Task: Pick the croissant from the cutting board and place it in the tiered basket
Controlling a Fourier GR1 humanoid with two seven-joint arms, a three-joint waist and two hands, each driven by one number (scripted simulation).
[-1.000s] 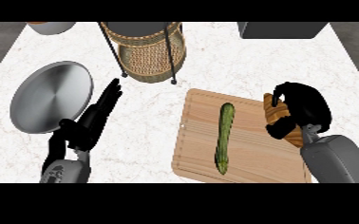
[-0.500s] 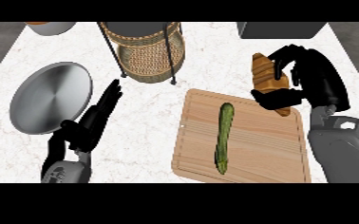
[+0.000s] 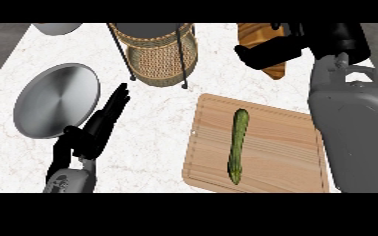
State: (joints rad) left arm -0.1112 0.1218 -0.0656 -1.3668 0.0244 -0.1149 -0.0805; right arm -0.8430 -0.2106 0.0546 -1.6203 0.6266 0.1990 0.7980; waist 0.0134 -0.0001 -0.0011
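Observation:
My right hand is shut on the brown croissant, holding it in the air at the upper right, beyond the far edge of the wooden cutting board. The croissant's ends stick out above and below the fingers. The wicker tiered basket on its black wire frame stands to the left of the croissant, at the top centre. My left hand rests open at the lower left, fingers straight, beside the basket's near side.
A long green cucumber lies lengthwise on the cutting board. A round metal plate sits at the left, next to my left hand. A grey bowl shows at the top left corner.
My right hand has lifted the croissant off the cutting board and carried it up and leftwards, closer to the basket. The left hand has not moved.

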